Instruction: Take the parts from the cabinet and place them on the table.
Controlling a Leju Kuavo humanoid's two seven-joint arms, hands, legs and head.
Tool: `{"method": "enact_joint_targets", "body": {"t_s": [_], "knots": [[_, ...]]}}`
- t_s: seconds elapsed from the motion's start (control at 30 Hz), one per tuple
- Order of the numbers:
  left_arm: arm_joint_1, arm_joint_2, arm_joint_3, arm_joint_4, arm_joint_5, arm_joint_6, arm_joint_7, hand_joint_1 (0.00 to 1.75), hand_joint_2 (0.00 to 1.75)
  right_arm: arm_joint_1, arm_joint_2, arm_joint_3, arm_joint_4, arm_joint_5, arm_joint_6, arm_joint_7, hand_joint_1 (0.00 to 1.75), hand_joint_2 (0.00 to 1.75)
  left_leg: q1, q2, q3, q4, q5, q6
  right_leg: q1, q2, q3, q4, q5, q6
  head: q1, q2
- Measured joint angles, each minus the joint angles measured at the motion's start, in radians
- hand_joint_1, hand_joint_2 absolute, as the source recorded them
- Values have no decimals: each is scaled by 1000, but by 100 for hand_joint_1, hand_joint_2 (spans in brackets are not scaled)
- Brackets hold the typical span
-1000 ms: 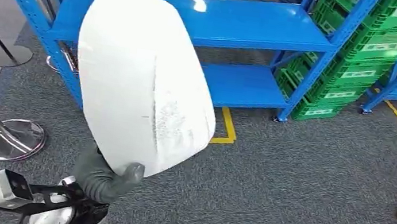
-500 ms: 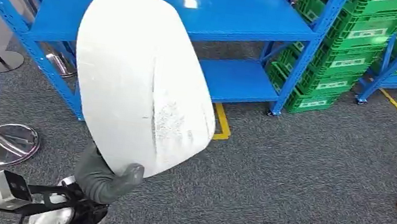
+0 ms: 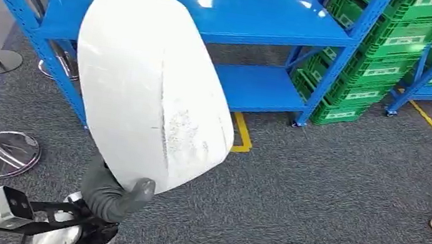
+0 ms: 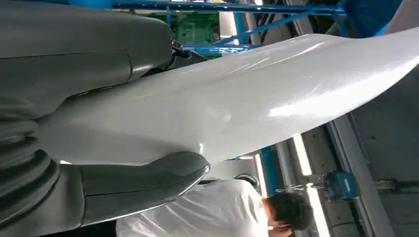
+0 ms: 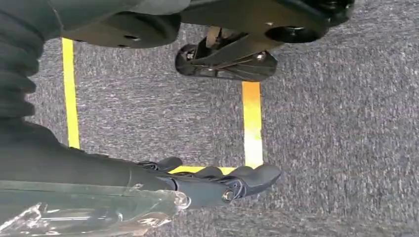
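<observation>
View barely moved; left hand (image 3: 118, 192) grips scuffed white curved part (image 3: 149, 85)

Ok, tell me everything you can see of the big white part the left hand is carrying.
The white part is a large, smooth, curved panel, like a moulded plastic shell, glossy in the left wrist view. One face carries a scuffed, speckled patch and a faint seam line. It stands tilted, held clear of the carpet, in front of the blue shelving. The left hand grips its lower edge, thumb on one face. Nothing else touches it.
</observation>
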Motion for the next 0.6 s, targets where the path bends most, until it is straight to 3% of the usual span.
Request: {"method": "enact_joint_targets", "body": {"t_s": [0.07,0.1,0.13,0.17,0.23,0.27,0.33,0.4,0.43,0.47,0.5,0.53,0.57,0.6], "knots": [[0,0,0,0,0,0,0,175,175,-2,0,0,0,4,-2,-8,0,175,4,0,1,7,-6,-8,-3,-5,83,-156,74,3,0,0],[0,0,0,-1,-1,0,0,175,175,-3,1,1,1,10,-9,-17,0,175,-1,-1,-1,10,-8,-16,-5,-9,104,-200,65,9,2,0],[0,0,0,-3,-2,0,0,175,175,-8,4,2,2,13,-14,-20,0,175,-6,-3,-7,19,-9,-21,-3,-2,110,-216,67,-5,8,0],[0,0,1,-5,-2,1,0,175,175,-9,3,2,2,16,-19,-20,0,175,-7,-2,-10,15,-3,-27,-3,-1,103,-214,70,-13,0,0],[1,0,1,-6,-2,1,-1,175,175,-8,3,3,2,22,-29,-22,0,175,-4,-1,-9,8,3,-38,1,2,98,-216,75,-26,0,0],[1,0,1,-7,-2,1,-1,175,175,-8,3,4,2,24,-31,-23,0,175,-2,-2,-10,7,-3,-42,-5,1,100,-222,80,-34,0,0],[1,1,1,-12,-2,2,-1,175,175,-12,3,5,2,28,-37,-27,0,175,-2,-2,-32,63,-51,-54,-6,2,99,-227,85,-44,-9,0],[1,1,1,-12,-3,4,-1,175,175,-13,3,5,2,29,-42,-31,0,175,-1,-2,-92,195,-117,-60,-6,1,94,-228,87,-49,-9,0],[1,2,1,-12,-3,5,-1,175,175,-12,3,5,2,29,-45,-32,0,175,-1,-2,-117,245,-131,-60,-5,1,91,-228,89,-52,-9,0],[1,2,1,-12,-3,5,-1,175,175,-12,3,5,2,29,-46,-32,0,175,-1,-2,-119,249,-123,-58,-4,1,89,-228,92,-54,-8,0],[1,2,1,-12,-3,6,-1,175,175,-13,3,6,2,29,-46,-32,0,175,-2,-2,-103,221,-93,-55,-4,2,87,-228,94,-53,-9,0],[1,2,1,-12,-3,6,-1,175,175,-13,3,6,2,31,-46,-32,0,175,-2,-2,-71,165,-55,-50,-3,3,87,-229,96,-53,-9,0],[1,1,1,-13,-3,6,-1,175,175,-13,3,7,2,31,-46,-32,0,175,-5,-3,-20,76,-14,-40,-3,5,87,-230,98,-51,-9,0],[1,1,1,-15,-3,6,-1,175,175,-13,4,8,2,32,-46,-32,0,175,-9,-3,15,18,-1,-29,-6,5,87,-231,101,-49,-9,0]]}}
